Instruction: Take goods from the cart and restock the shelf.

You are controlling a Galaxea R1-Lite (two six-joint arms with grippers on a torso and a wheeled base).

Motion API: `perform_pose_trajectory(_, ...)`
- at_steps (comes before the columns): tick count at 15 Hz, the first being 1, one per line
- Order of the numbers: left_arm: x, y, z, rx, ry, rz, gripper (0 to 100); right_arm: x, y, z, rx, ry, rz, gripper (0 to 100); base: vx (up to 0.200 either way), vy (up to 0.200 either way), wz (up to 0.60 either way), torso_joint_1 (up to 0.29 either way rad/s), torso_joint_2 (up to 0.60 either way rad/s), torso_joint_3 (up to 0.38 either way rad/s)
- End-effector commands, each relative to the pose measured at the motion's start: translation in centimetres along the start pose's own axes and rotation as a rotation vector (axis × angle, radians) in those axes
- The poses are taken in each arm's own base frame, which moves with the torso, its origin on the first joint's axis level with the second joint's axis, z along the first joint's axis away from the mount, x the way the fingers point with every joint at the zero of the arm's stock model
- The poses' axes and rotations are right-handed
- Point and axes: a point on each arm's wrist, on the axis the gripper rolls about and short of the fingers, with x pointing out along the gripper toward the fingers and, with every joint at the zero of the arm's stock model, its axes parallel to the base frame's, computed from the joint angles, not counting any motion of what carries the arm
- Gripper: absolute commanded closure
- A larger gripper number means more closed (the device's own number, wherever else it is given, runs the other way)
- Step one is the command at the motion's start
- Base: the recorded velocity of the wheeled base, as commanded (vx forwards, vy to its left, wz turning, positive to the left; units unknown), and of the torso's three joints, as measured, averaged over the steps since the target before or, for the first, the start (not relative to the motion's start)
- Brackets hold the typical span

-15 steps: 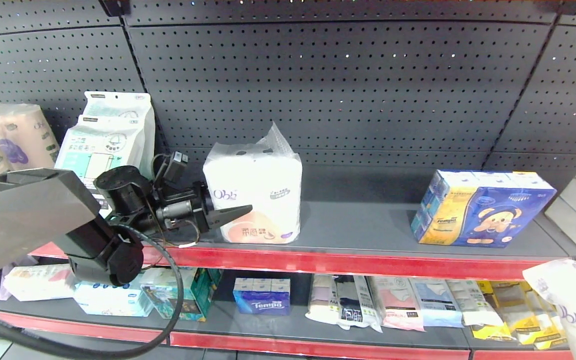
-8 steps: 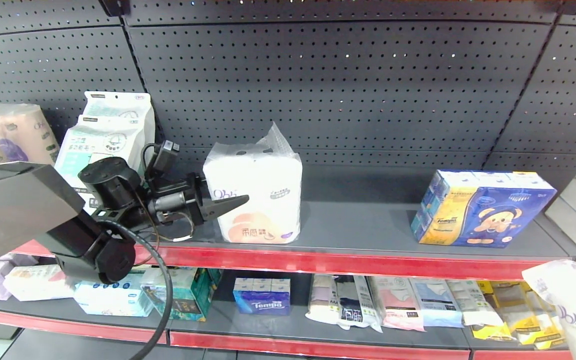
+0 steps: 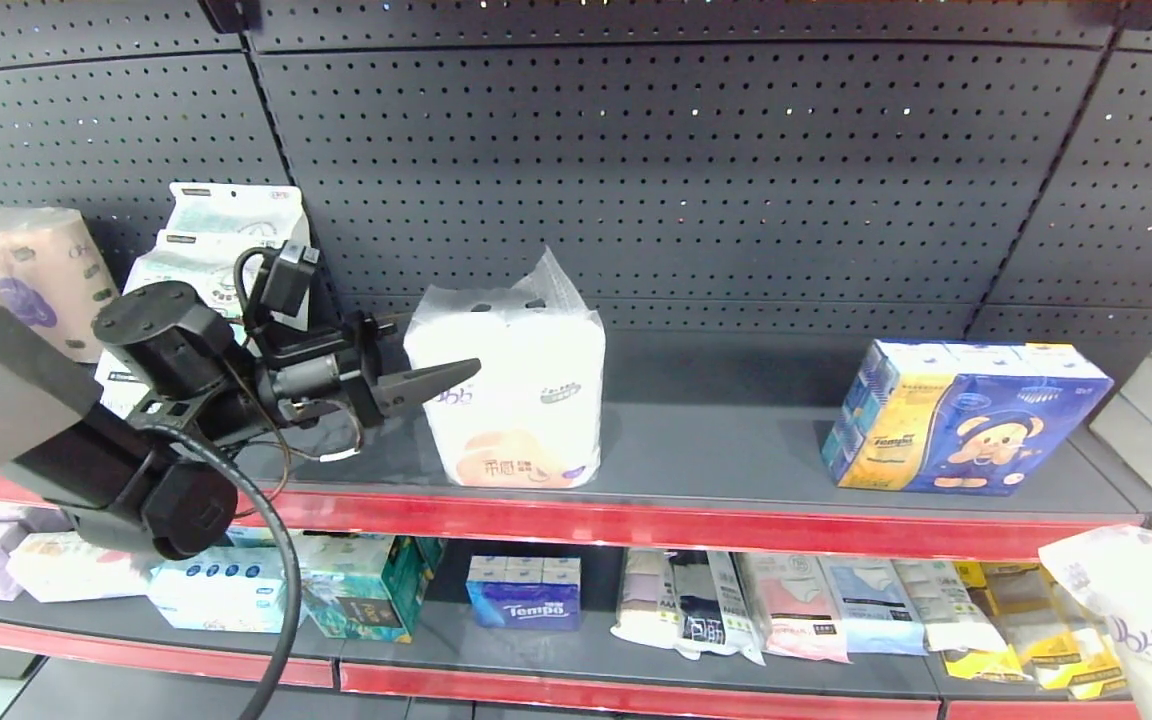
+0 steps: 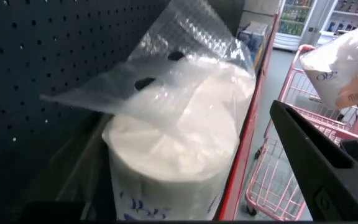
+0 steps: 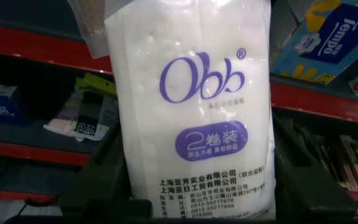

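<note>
Red-edged shelf [image 3: 716,450], right gripper [image 5: 199,186] clasping white pack [image 5: 191,118] (purple lettering)

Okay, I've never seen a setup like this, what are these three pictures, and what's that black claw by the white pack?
This is a two-armed robot restocking a shop shelf. The wide picture comes from a camera on its head; the other two from cameras on its wrists. The claw is its left gripper, open, one finger in front of a white roll pack standing on the shelf; a blue tissue pack lies farther right. The right gripper holds a second roll pack. The left wrist picture also shows the pink cart.
</note>
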Motion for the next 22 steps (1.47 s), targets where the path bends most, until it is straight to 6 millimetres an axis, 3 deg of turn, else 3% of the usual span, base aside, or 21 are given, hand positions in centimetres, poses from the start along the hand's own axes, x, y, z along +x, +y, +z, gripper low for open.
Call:
perform_pose_trajectory(1, -0.1, -1.0, 2.4, 0.056, -0.034, -0.010, 0, 0.0, 0.0, -0.1, -0.001, 0.003, 0.002, 100, 0.000, 0.000, 0.00, 0.000, 0.00, 0.000)
perform_pose_trajectory(11, -0.6, -2.8, 6.3, 0.142, -0.132, 0.097, 0, 0.3, 0.1, -0.1, -0.002, 0.020, 0.014, 100, 0.000, 0.000, 0.00, 0.000, 0.00, 0.000)
perform_pose_trajectory(16, -1.7, -4.3, 8.3, 0.086, -0.194, 0.370, 0, 0.3, 0.1, -0.1, 0.001, 0.023, 0.015, 100, 0.000, 0.000, 0.00, 0.000, 0.00, 0.000)
perform_pose_trajectory(18, -2.5, -5.6, 8.2, 0.060, -0.179, 0.430, 0, 0.3, 0.1, -0.1, 0.001, 0.022, 0.013, 100, 0.000, 0.000, 0.00, 0.000, 0.00, 0.000)
perform_pose_trajectory(20, -4.5, -8.9, 8.3, 0.032, -0.094, 0.479, 0, 0.4, 0.0, -0.1, 0.001, 0.025, 0.014, 100, 0.000, 0.000, 0.00, 0.000, 0.00, 0.000)
perform_pose_trajectory(21, -4.8, -9.5, 8.5, 0.019, -0.077, 0.508, 0, 0.4, 0.0, -0.1, 0.001, 0.027, 0.014, 100, 0.000, 0.000, 0.00, 0.000, 0.00, 0.000)
perform_pose_trajectory(22, -5.9, -10.9, 8.8, -0.046, -0.025, 0.672, 0, 0.6, 0.0, 0.0, -0.001, 0.036, 0.016, 100, 0.000, 0.000, 0.00, 0.000, 0.00, 0.000)
